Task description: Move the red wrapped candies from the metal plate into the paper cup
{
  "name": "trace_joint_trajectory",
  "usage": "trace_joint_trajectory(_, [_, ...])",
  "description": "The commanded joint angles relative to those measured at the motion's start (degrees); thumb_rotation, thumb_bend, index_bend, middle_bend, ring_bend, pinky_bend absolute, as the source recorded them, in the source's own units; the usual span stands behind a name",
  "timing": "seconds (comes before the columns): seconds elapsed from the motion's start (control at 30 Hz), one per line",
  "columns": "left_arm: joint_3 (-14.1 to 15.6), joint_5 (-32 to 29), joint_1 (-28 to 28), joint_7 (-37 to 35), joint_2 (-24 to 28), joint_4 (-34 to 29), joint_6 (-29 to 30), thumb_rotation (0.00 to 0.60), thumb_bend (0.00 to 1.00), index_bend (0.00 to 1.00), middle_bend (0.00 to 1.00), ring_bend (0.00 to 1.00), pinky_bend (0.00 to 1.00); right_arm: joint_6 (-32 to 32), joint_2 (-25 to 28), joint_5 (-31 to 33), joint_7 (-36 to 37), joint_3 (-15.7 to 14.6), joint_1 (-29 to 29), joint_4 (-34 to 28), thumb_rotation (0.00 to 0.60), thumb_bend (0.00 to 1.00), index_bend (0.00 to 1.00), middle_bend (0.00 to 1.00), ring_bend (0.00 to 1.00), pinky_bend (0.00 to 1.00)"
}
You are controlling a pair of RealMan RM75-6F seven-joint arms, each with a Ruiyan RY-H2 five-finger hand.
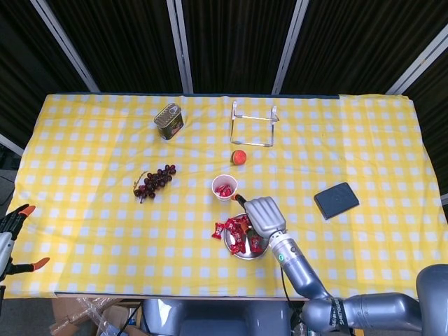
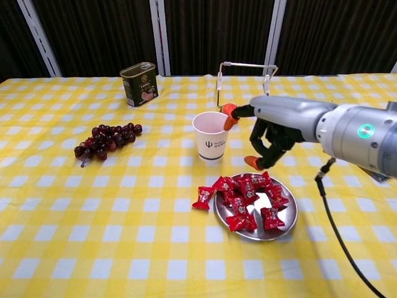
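A white paper cup [image 2: 209,138] stands mid-table with red candy showing inside it [image 1: 224,189]. Just in front and to its right lies the metal plate [image 2: 291,216], holding several red wrapped candies [image 2: 248,194]. One more candy [image 2: 203,197] lies on the cloth at the plate's left edge. My right hand [image 2: 270,133] hovers above the plate's far rim, to the right of the cup, its orange-tipped fingers apart and hanging down with nothing in them. The head view shows the same hand [image 1: 262,215] over the plate [image 1: 245,256]. My left hand shows only in the head view.
A green tin [image 2: 139,83] and a wire rack [image 2: 245,77] stand at the back. Dark grapes [image 2: 105,139] lie left of the cup. A small orange object [image 1: 239,157] sits behind the cup, a black pad [image 1: 336,200] lies to the right, and my left hand [image 1: 14,218] is at the left edge.
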Motion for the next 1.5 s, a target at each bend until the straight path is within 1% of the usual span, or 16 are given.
trace_joint_trajectory(0.03, [0.1,0.2,0.1,0.1,0.0,0.1,0.2,0.600,0.05,0.00,0.00,0.00,0.00,0.5,0.5,0.0,-0.3,-1.8,-1.3,-0.1,0.600,0.44,0.20,0.77,0.91,1.00])
trace_joint_trajectory(0.27, [0.1,0.2,0.2,0.6,-0.2,0.1,0.5,0.600,0.05,0.00,0.00,0.00,0.00,0.0,0.7,0.3,-0.4,-4.2,-2.9,0.9,0.600,0.40,0.14,0.77,0.91,1.00])
trace_joint_trajectory(0.4, [0.0,0.1,0.2,0.8,-0.3,0.1,0.5,0.600,0.05,0.00,0.00,0.00,0.00,-0.4,0.9,0.0,-0.5,-5.4,-3.6,0.8,0.600,0.37,0.14,0.77,0.91,1.00])
trace_joint_trajectory(0.63, [0.0,0.0,0.2,1.0,-0.4,0.1,0.6,0.600,0.05,0.00,0.00,0.00,0.00,-0.5,0.3,-0.7,-0.9,-6.5,-4.4,-0.5,0.600,0.32,0.14,0.77,0.91,1.00])
trace_joint_trajectory(0.77, [0.0,0.2,0.3,1.1,-0.4,0.1,0.7,0.600,0.05,0.00,0.00,0.00,0.00,-0.6,-0.7,-0.4,-1.1,-6.6,-4.7,-0.4,0.600,0.30,0.12,0.77,0.91,1.00])
trace_joint_trajectory(0.93, [0.0,0.1,0.3,1.0,-0.4,0.1,0.7,0.600,0.05,0.00,0.00,0.00,0.00,-0.8,-2.0,-0.1,-0.3,-5.9,-4.9,-0.2,0.600,0.30,0.12,0.77,0.91,1.00])
trace_joint_trajectory(1.2, [0.0,0.0,0.2,0.9,-0.3,0.1,0.4,0.600,0.05,0.00,0.00,0.00,0.00,-1.9,-2.9,1.6,-0.6,-4.8,-4.5,1.9,0.600,0.30,0.12,0.77,0.91,1.00])
trace_joint_trajectory(1.33, [0.0,-0.1,0.1,1.0,-0.3,0.0,0.1,0.600,0.05,0.00,0.00,0.00,0.00,-2.5,-3.4,1.7,0.0,-4.6,-4.7,3.4,0.600,0.30,0.09,0.77,0.91,1.00])
trace_joint_trajectory(1.5, [0.0,-0.3,0.1,1.1,-0.3,0.0,0.1,0.600,0.05,0.00,0.00,0.00,0.00,-3.1,-3.7,1.5,0.5,-4.5,-4.8,4.5,0.600,0.30,0.10,0.77,0.91,1.00])
